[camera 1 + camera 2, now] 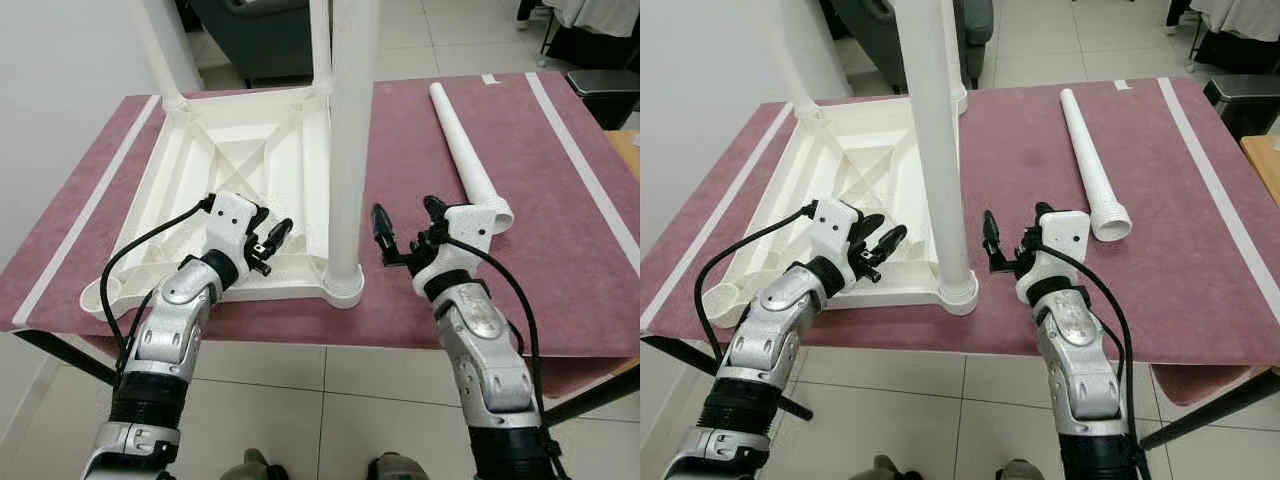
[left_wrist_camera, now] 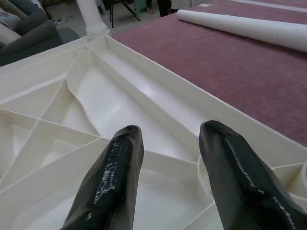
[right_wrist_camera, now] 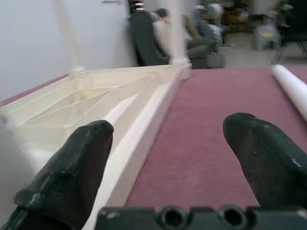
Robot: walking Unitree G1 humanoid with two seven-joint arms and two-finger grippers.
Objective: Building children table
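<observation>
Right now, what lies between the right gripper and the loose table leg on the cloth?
Only bare maroon cloth, seen from the head views: the right gripper, open, sits just beside the flared end of the loose leg.

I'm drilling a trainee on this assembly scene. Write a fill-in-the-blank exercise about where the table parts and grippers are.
1. The white tabletop lies upside down on a ____ cloth.
2. The loose table leg lies flat on the robot's ____ side.
3. The left gripper hovers with its fingers ____ over the tabletop's ribbed underside.
4. The right gripper is between the fitted upright leg and the ____ leg.

Missing words: maroon; right; open; loose
</observation>
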